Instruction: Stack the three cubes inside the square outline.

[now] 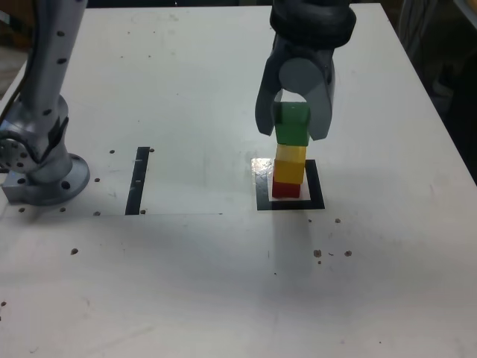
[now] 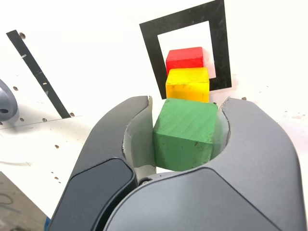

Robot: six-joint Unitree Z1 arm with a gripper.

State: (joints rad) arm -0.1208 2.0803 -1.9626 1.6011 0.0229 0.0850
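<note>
The gripper (image 1: 292,128) clamps the green cube (image 1: 291,124) between its jaws. Directly beneath it, the yellow cube (image 1: 290,162) sits on the red cube (image 1: 286,188) inside the square outline (image 1: 315,195).

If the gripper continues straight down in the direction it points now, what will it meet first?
The gripper points down with the green cube between its jaws. That cube appears to sit on the yellow cube, so the yellow cube would block it first. Any gap between them is unclear. The fingertips would pass beside the stack.
</note>
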